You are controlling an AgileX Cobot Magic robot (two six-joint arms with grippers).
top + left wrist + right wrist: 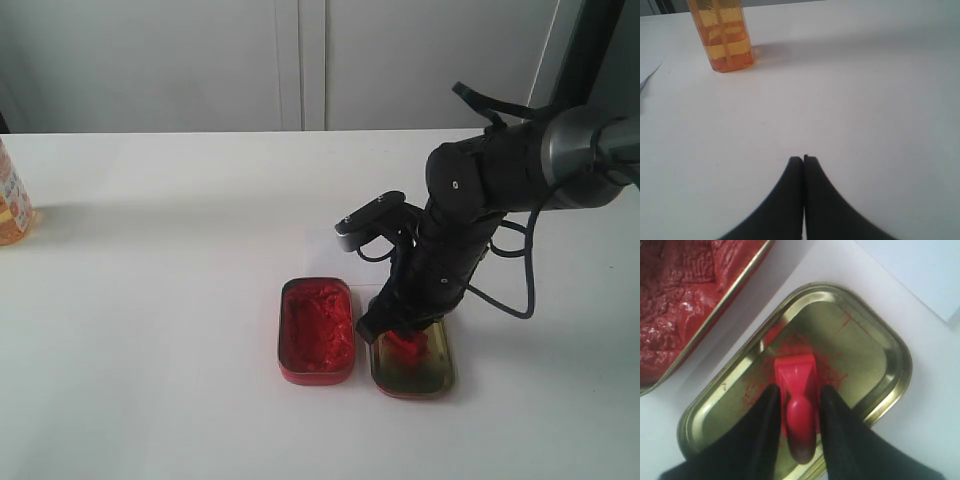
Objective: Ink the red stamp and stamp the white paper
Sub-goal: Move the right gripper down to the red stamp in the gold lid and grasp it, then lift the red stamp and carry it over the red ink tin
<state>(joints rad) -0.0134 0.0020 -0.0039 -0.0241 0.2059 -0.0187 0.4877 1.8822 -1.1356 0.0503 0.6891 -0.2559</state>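
Observation:
The red stamp stands in the gold tin lid, on a red smear, knob toward the camera. My right gripper has its two black fingers open on either side of the stamp's knob. In the exterior view this gripper reaches down into the lid, where a bit of the stamp shows. The white paper lies just past the lid; its near part shows faintly behind the arm. My left gripper is shut, empty, over bare table.
The open red tin of ink paste sits right beside the lid, on its left. An orange bottle stands at the far left table edge, also ahead of the left gripper as the bottle.

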